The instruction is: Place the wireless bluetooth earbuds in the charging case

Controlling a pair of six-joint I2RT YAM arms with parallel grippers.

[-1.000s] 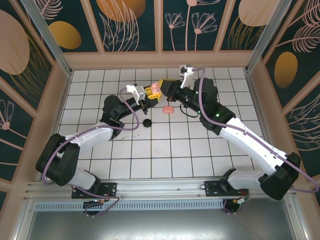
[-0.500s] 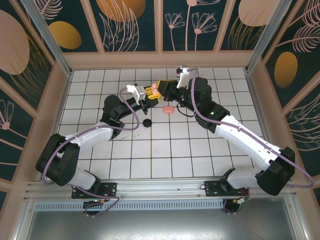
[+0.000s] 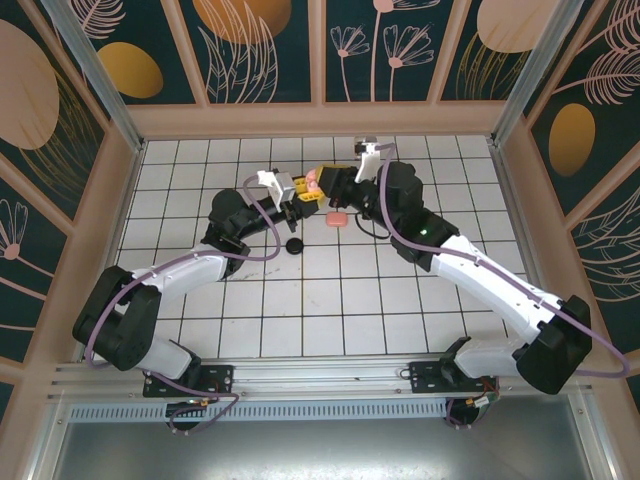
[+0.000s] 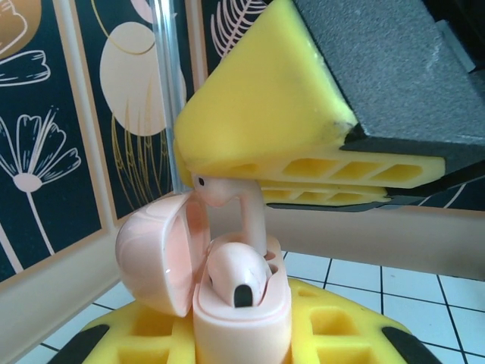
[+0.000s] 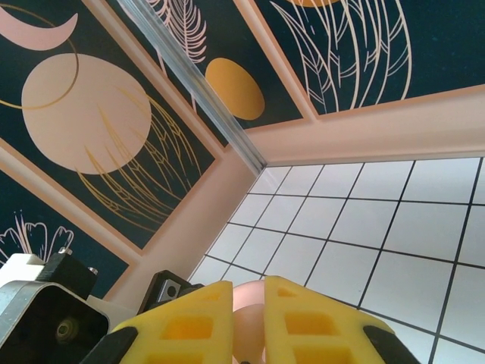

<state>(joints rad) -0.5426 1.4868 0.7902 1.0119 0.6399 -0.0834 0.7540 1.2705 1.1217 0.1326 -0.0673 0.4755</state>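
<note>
Left jaws clenched on the pink charging case (image 4: 242,322), held up off the counter (image 3: 400,300), over its far half. Lid (image 4: 155,262) is hinged open to the left. One pink earbud (image 4: 236,274) sits in the nearer socket.

Right jaws clamped on a second pink earbud (image 4: 226,191) by its head, with the stem pointing down toward the free socket behind the seated one. From the left wrist view I cannot tell whether the stem tip has entered the socket or only rests at the rim.

Risks, judged from here:
- The stem looks slightly tilted against the case axis. Pressing down like that could jam it on the rim or twist the bud in the grip.
- Letting go before the bud seats — it drops to the counter, where a spare pink case (image 3: 337,218) and a small black item (image 3: 293,246) lie.
- Downward force could slide the case in the left jaws, or nudge the seated bud out.
- The right jaws work close to the lid — a brush could knock it shut.
</note>
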